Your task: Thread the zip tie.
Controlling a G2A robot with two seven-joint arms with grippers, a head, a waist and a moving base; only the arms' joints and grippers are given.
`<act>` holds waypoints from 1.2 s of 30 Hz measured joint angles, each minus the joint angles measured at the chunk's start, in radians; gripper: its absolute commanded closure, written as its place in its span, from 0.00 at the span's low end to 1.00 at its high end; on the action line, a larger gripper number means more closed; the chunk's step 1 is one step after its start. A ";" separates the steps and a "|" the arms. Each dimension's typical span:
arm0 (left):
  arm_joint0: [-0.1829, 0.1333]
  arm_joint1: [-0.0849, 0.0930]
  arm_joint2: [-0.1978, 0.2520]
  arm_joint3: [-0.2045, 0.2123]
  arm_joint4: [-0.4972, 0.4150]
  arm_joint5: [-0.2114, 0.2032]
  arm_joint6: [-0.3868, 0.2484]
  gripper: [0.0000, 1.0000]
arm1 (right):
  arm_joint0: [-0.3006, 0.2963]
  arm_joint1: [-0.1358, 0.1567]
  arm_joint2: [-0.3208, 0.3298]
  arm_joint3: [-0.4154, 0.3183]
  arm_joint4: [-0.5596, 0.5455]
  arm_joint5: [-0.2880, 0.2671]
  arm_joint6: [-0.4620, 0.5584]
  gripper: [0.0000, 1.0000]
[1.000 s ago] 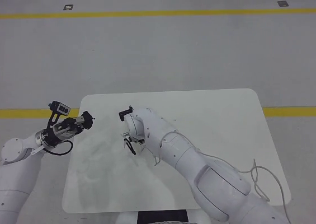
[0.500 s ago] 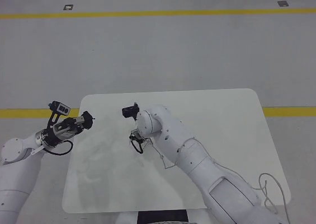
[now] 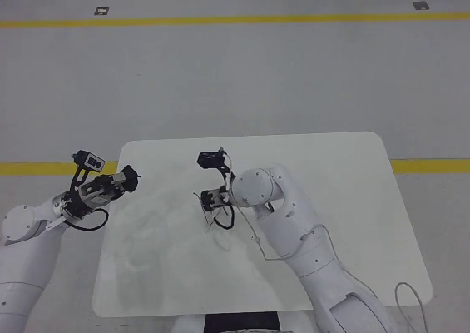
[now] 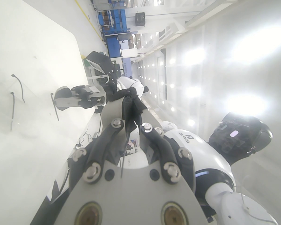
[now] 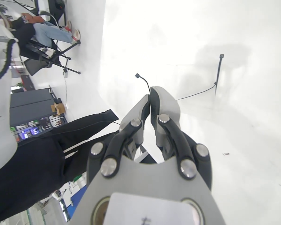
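The zip tie (image 5: 144, 81) sits pinched in my right claw (image 5: 150, 99), head end poking out, above the middle of the desk (image 5: 178, 24). My left claw (image 4: 131, 105), at the desk's left edge, is clamped on a second zip tie (image 4: 123, 162). A loose tie (image 5: 219, 71) lies on the desk nearby.

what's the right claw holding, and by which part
A zip tie, pinched on its strap a little below the head, which sticks out beyond the right claw's tips.

Zip tie (image 5: 144, 80): thin black plastic, matt.
Tabletop (image 5: 178, 24): smooth white surface, faint sheen.
Fingers (image 5: 166, 99): smooth grey shells; ribbed black rubbery pads (image 5: 154, 105).
Bolts (image 5: 97, 148): polished metal.
Plate (image 5: 149, 179): matt grey metal.
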 measured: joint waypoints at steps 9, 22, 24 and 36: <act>0.000 0.000 0.000 0.000 0.000 0.000 0.000 1.00 | 0.019 0.009 0.006 0.045 0.061 -0.039 -0.001 1.00; 0.000 0.000 0.000 0.000 0.000 0.000 0.000 1.00 | 0.006 0.011 0.001 0.040 0.053 -0.036 -0.042 1.00; 0.000 0.000 0.000 0.000 0.000 0.000 0.000 1.00 | -0.005 0.013 0.006 0.027 0.082 -0.036 -0.075 1.00; 0.000 0.000 0.000 0.000 0.000 0.000 0.000 1.00 | -0.114 0.032 0.054 -0.132 0.278 -0.076 -0.274 1.00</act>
